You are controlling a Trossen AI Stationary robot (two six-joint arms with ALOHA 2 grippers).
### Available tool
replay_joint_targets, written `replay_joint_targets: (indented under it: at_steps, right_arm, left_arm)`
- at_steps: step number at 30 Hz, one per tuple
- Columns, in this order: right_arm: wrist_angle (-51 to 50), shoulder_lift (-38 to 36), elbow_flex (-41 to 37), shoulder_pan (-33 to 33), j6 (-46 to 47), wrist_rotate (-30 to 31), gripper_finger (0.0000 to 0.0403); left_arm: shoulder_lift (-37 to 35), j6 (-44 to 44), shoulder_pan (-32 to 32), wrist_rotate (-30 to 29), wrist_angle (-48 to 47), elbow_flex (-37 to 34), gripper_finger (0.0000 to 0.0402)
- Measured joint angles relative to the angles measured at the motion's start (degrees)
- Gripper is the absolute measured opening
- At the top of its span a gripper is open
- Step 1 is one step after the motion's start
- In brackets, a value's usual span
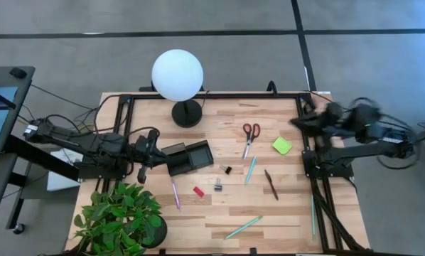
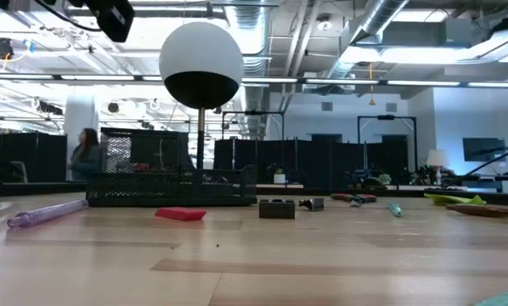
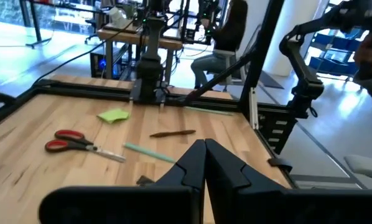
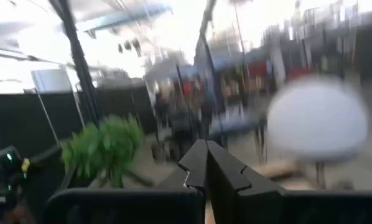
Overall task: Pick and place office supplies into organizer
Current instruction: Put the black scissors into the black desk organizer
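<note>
The organizer (image 1: 190, 157) holds nothing visible; both hands (image 1: 150, 153) (image 1: 305, 119) are closed together.

The setting is an open-plan robotics laboratory or industrial workspace, with exposed silver ducting (image 2: 390, 34) and strip lighting across the upper part of the low view and polished grey concrete floor (image 1: 219, 14) along the top of the high view. A wooden workbench (image 1: 219, 213) framed in black metal rails occupies the centre, and rows of black partition screens (image 2: 322, 161) run across mid-frame behind it. Another bench carrying a robot arm (image 3: 150, 37) stands at upper centre of the left wrist view, with a seated person (image 3: 226, 37) beside it.
</note>
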Motion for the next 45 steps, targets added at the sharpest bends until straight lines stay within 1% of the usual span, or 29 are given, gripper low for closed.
replay_joint_targets:
  at_steps: [3, 5, 8, 10, 13, 15, 19, 21, 23, 27, 33, 36, 38, 41, 45]
  right_arm:
    - [3.7, 4.7, -4.6, 0.8, 4.9, 0.1, 0.0]
    - [5.4, 10.4, -7.5, 2.0, 5.4, 0.1, 0.0]
    - [4.5, 18.8, -9.2, 3.2, 4.8, 0.2, 0.0]
    - [5.7, 23.0, -9.3, 3.8, 5.4, 2.0, 0.0]
    - [3.6, 29.0, -9.6, 4.3, 9.4, 9.8, 0.0]
    - [0.9, 31.8, -9.6, 4.4, 12.1, 17.0, 0.0]
    - [-7.9, 36.2, -9.6, 3.9, 16.7, 31.7, 0.0]
    - [-9.9, 37.7, -9.6, 2.9, 19.2, 35.7, 0.0]
    - [-10.2, 39.1, -9.6, 1.6, 20.9, 36.0, 0.0]
    - [-9.3, 41.6, -9.6, -1.4, 27.2, 33.6, 0.0]
    - [-11.2, 46.1, -9.6, -7.8, 27.6, 31.3, 0.0004]
    - [-11.1, 48.8, -9.6, -10.2, 27.9, 26.6, 0.0019]
    - [-11.0, 50.9, -9.6, -10.9, 27.5, 25.1, 0.0032]
    - [-11.0, 54.0, -9.5, -11.2, 25.8, 26.0, 0.0053]
    - [-11.0, 57.3, -8.9, -11.8, 24.8, 30.3, 0.0075]
  left_arm:
    - [0.2, 0.0, -2.5, -2.5, -0.8, 0.0, 0.0]
    - [0.8, 0.0, -4.3, -4.6, -0.3, 0.0, 0.0]
    - [0.7, 0.0, -6.8, -7.8, 0.5, 0.0, 0.0]
    - [0.8, 0.0, -8.1, -10.5, 0.3, 0.0, 0.0]
    - [0.8, 0.0, -9.7, -14.3, 0.2, 0.0, 0.0]
    - [0.8, 0.0, -10.4, -16.4, 0.1, 0.0, 0.0]
    - [0.8, 0.0, -10.8, -19.5, -1.3, 0.0, 0.0]
    - [0.8, 0.0, -10.8, -20.6, -1.6, 0.0, 0.0]
    - [0.8, 0.0, -10.8, -21.8, -2.2, 0.0, 0.0]
    - [0.8, -0.9, -10.8, -24.2, -2.3, 0.0, 0.0]
    - [0.8, -1.0, -10.8, -25.3, -2.5, 0.0, 0.0]
    - [0.8, -3.0, -10.8, -25.4, -4.5, 0.0, 0.0]
    - [0.8, -5.2, -10.8, -25.4, -5.9, 0.0, 0.0]
    - [0.8, -7.5, -10.8, -25.5, -7.7, 0.0, 0.0]
    - [0.8, -8.3, -10.8, -25.6, -8.5, 0.0, 0.0]
